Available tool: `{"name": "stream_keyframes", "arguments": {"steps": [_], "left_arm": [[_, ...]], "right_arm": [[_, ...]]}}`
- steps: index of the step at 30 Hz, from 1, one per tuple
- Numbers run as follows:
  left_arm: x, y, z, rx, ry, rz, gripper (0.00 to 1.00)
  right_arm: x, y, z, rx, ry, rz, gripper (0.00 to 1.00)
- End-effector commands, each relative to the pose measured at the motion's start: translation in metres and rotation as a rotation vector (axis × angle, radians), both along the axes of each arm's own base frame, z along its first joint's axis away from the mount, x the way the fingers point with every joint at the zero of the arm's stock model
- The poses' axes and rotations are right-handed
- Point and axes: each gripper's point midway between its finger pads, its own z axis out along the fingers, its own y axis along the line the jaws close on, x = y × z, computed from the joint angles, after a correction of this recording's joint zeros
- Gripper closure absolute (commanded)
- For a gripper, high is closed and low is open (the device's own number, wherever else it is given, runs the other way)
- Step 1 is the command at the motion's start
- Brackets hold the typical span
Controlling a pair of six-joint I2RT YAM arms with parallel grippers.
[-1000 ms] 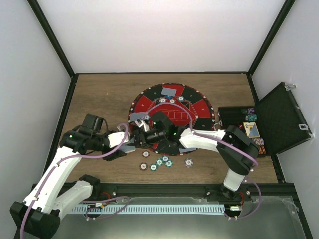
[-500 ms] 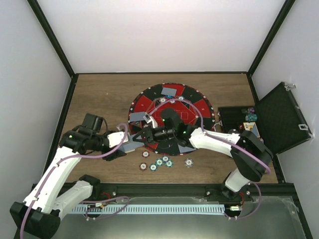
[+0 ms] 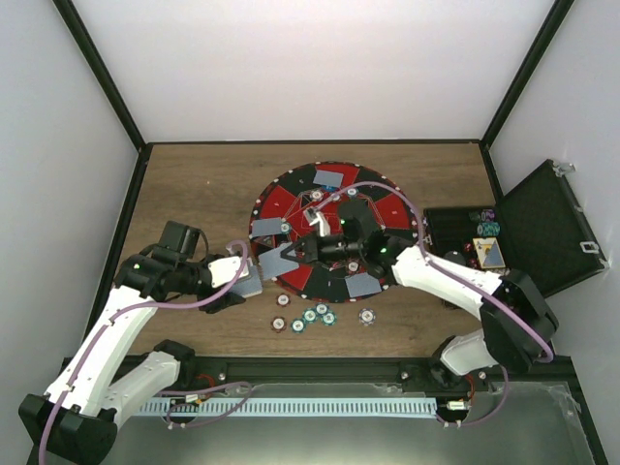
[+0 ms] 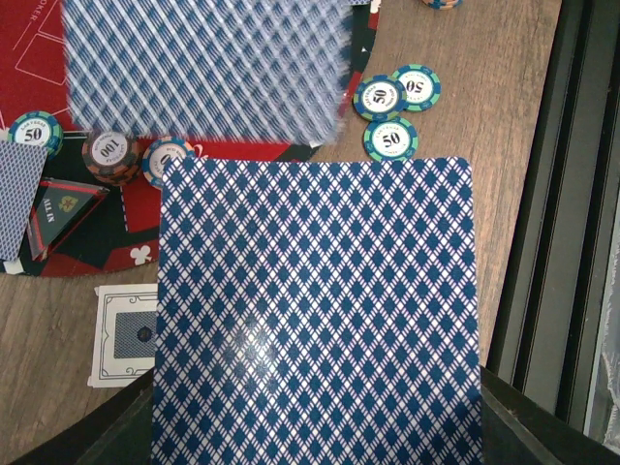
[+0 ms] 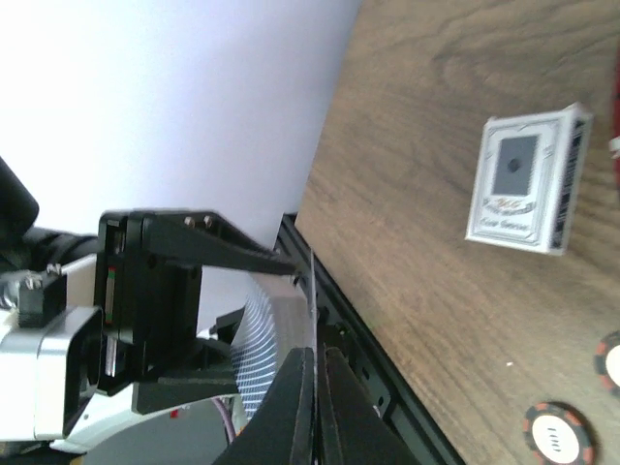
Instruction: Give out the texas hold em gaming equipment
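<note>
- Blue-rimmed chip on the wood: "50".
- Green chip touching it: "50".
- Second green chip just below them: "50".
- Teal chip on the mat: "50".
- Brown chip beside it: "100", seen upside down.
- Triangular marker: appears to read "ALL IN".
- Mat, red field at the picture's top left corner: letters "OKER", cut by the edge.
- Card box: print too small to read.

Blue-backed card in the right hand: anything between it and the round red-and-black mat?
Nothing visible does. The right hand, shut on the blue-patterned playing card, holds it above the left edge of the round red-and-black mat; striped poker chips lie nearby.
</note>
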Motion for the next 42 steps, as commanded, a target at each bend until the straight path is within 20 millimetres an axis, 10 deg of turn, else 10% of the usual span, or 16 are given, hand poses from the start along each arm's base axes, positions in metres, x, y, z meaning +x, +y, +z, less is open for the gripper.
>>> {"name": "stream_keyframes", "arguments": {"steps": [1, 8, 17, 26, 42], "left_arm": [[0.002, -0.003, 0.012, -0.024, -0.042, -0.011, 0.91], [-0.001, 0.0, 0.014, -0.016, -0.044, -0.008, 0.91], [-0.007, 0.001, 0.017, -0.021, -0.033, -0.004, 0.91], [-0.01, 0.005, 0.018, -0.002, -0.035, 0.002, 0.91], [-0.008, 0.005, 0.019, 0.002, -0.04, 0.001, 0.91]], "right_arm": [[0.025, -0.027, 0.004, -0.006, -0.018, -0.066, 0.99], [0.087, -0.038, -0.023, -0.058, 0.001, -0.128, 0.99], [0.176, 0.019, -0.092, -0.138, 0.063, -0.12, 0.99], [0.219, 0.055, -0.138, -0.23, 0.086, -0.127, 0.96], [0.233, 0.015, -0.091, -0.465, -0.12, -0.252, 0.34]]}}
